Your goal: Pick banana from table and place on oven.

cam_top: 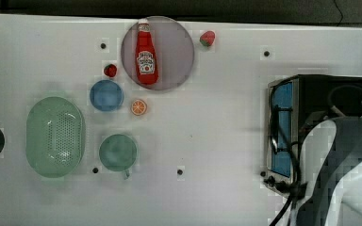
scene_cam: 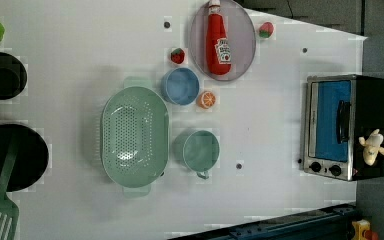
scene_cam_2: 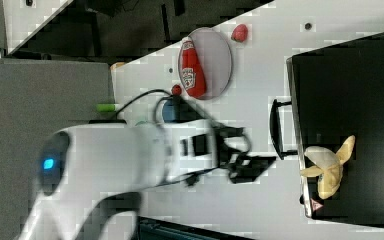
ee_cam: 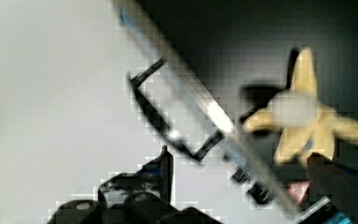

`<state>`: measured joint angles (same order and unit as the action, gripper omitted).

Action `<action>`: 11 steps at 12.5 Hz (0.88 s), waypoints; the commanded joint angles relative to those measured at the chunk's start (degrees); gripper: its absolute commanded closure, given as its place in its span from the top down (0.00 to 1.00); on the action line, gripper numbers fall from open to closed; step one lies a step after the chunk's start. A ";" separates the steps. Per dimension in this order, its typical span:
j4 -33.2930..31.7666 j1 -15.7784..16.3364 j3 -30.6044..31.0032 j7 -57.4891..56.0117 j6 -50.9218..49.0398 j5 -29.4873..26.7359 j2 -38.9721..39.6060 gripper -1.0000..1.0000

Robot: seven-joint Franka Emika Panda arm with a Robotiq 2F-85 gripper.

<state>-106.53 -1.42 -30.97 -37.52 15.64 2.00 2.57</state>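
The banana lies on the flat black top of the oven, close to the corner above the knobs and close to the front edge over the door; in the left view it sits at the left view's right, on the oven's black top above the knob end. Its long axis runs roughly along the oven's front edge, with the whitish peeled end away from the knob corner and the peel strips splayed out star-like around it, one strip pointing toward the middle of the top. In the wrist view the whitish core faces the camera with the strips fanned round it. The gripper hangs high above the oven's front edge, near the knob end, apart from the banana and holding nothing; its two fingers stand spread apart. On the far part of the table a ketchup bottle lies on a grey plate
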 commanded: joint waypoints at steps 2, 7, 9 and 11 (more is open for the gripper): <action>2.61 3.00 12.57 25.16 -8.66 -1.17 -9.71 1.00; 2.22 3.02 25.01 43.17 -17.37 1.96 -17.50 1.00; 1.74 3.02 26.30 44.49 -18.35 1.94 -19.29 1.00; 1.61 3.00 25.78 44.49 -18.33 1.94 -19.85 1.00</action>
<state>-103.96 4.97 -2.04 2.35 -1.39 3.68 -20.25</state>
